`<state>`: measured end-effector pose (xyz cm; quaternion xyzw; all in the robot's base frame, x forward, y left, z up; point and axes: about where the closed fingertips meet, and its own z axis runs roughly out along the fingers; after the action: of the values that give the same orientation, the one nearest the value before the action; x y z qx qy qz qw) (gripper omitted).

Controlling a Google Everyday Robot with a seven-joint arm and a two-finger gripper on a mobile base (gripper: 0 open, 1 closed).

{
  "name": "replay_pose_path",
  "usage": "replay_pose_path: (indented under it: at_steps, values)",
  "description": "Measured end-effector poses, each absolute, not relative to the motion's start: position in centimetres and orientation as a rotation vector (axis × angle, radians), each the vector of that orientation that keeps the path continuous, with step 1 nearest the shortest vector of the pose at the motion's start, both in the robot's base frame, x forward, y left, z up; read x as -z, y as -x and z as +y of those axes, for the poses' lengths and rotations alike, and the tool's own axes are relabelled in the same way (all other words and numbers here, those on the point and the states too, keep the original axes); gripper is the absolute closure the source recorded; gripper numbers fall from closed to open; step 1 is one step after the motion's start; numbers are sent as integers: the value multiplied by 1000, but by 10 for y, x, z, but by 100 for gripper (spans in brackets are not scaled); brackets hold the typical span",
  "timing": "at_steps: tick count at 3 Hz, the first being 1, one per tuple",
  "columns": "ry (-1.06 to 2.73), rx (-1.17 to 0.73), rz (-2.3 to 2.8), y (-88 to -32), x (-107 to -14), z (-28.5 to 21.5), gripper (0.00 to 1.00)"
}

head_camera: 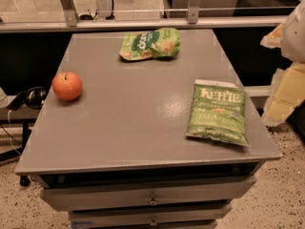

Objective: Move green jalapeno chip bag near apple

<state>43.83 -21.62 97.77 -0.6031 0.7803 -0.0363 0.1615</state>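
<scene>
The gripper [287, 87] hangs beside the grey table [128, 128]; it stands fully open; the green jalapeno chip bag [218, 112] lies flat nearest it; the apple [67, 86] sits far across from it, well apart from that bag; a second green bag [150, 44] lies further back.

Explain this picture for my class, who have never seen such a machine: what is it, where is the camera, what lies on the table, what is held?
This is one picture from the robot's camera, looking down on a grey table with drawers; its mounting is not known. The robot is a wheeled base with one arm. The pale shapes at the right edge appear to be its gripper, off the table's side, touching nothing. Three things lie apart on the table: an orange-red apple at the left, a green bag with a dark round logo at the far side, and the green jalapeno chip bag, lettered KETTLE, at the right. None is held.
</scene>
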Motion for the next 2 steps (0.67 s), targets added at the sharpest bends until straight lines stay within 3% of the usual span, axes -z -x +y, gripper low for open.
replay_pose_path:
  at_steps: [2]
  values:
    - [1641, 26, 2198, -444, -957, -219, 0]
